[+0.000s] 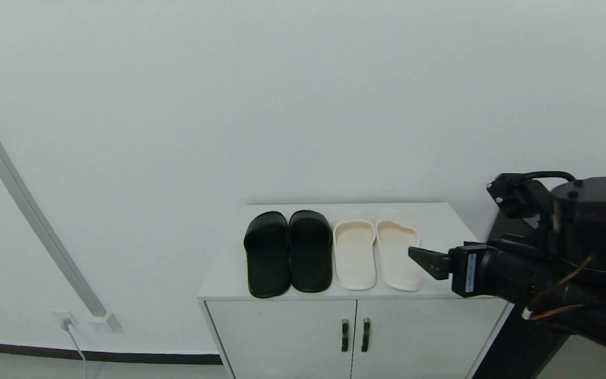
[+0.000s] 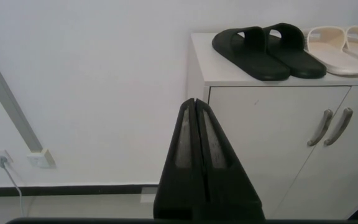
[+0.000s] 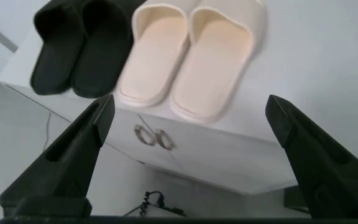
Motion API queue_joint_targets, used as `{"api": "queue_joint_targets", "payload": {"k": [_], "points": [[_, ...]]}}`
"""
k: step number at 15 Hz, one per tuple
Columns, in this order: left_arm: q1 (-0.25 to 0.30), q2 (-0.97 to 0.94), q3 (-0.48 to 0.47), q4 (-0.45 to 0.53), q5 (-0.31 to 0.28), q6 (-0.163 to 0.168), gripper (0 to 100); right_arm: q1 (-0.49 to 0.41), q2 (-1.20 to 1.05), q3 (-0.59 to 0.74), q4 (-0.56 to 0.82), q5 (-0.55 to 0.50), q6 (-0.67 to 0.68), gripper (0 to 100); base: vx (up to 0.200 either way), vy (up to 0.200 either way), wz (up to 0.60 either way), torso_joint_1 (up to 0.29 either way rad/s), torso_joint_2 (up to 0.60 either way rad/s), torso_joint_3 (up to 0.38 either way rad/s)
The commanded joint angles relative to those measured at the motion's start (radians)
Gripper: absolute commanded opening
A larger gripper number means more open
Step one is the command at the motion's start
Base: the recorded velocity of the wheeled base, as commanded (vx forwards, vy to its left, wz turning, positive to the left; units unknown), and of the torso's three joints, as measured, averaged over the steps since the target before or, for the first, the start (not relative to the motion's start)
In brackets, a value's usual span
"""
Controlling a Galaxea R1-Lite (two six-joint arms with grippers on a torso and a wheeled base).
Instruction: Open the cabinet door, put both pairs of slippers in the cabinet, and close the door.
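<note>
The cabinet (image 1: 282, 337) is seen with both doors shut. Nothing is shown inside it. On its top, the black slippers (image 1: 308, 252) are set left of centre, with the cream slippers (image 1: 354, 255) just beside them, heels at the front edge. The right pincer (image 1: 423, 259) is held spread open near the front right corner. The left pincer (image 2: 195, 109) is pressed closed, apart from the cabinet.

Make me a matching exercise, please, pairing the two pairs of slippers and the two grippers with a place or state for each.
Column one:
1. black slippers
2. cream slippers
3. left gripper
4. right gripper

Column two:
A. open and empty
B. shut and empty
C. on the cabinet top, the pair toward the robot's left
D. on the cabinet top, the pair toward the robot's right

Pairs: 1-C, 2-D, 3-B, 4-A.
</note>
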Motion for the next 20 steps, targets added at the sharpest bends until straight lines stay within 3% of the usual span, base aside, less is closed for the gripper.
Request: {"api": "queue_joint_targets", "payload": {"k": [1,4,9,20], "points": [[0.002,0.001,0.0,0.0,0.0,0.001,0,0.041,0.182,-0.111,-0.001,-0.059,0.042,100,0.0,0.0,0.0,0.0,0.0,0.0],[0.0,0.001,0.0,0.0,0.0,0.001,0,0.041,0.329,-0.187,-0.048,-0.191,0.046,100,0.0,0.0,0.0,0.0,0.0,0.0],[0.0,0.001,0.0,0.0,0.0,0.001,0,0.015,0.555,-0.354,-0.142,-0.31,0.029,100,0.0,0.0,0.0,0.0,0.0,0.0],[0.0,0.001,0.0,0.0,0.0,0.001,0,-0.078,0.811,-0.615,-0.188,-0.349,-0.053,100,0.0,0.0,0.0,0.0,0.0,0.0]]}}
